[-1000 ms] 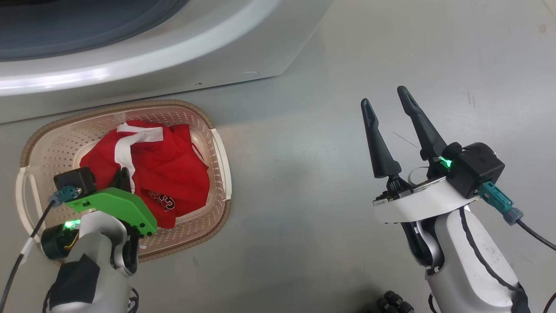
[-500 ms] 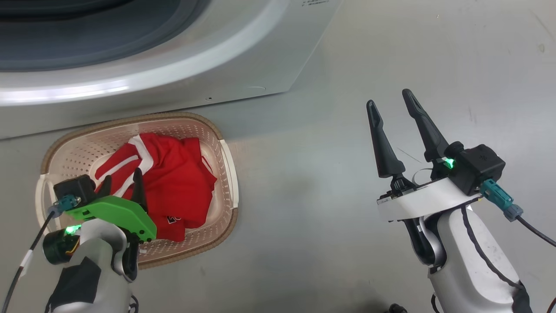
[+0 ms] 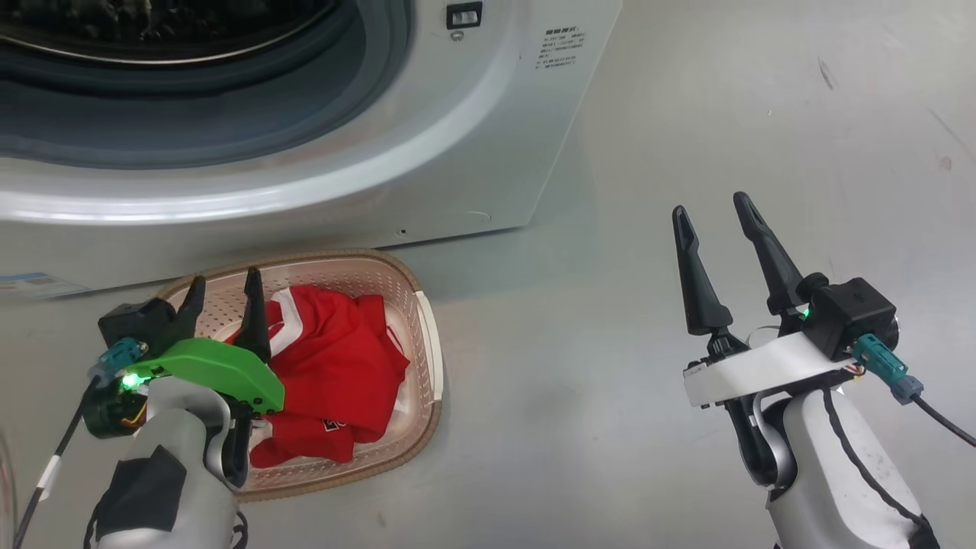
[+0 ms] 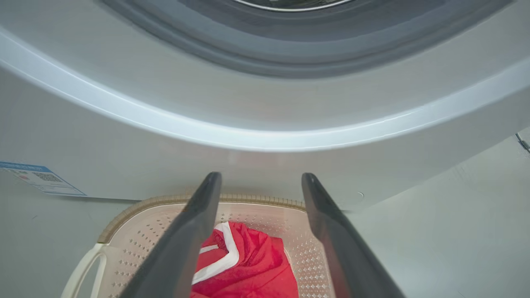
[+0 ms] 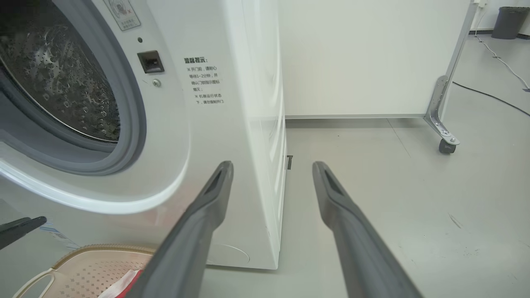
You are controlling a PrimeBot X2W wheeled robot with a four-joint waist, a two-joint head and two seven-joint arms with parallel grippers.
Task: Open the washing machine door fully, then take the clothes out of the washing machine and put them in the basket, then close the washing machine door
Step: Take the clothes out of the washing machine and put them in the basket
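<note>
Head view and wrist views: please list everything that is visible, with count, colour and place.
washing machine: one, white with grey seal, on the floor
drum: one, steel, inside the machine
label: one, blue, machine's lower front
basket: one, cream, brown rim, on the floor before the machine
clothes: one heap, red with white trim, in the basket
panel: one, white, on a castor, beyond the machine
left pincer: dark, open, over the basket
right pincer: dark, open, over bare floor

White forearms, green bracket, teal connectors.
</note>
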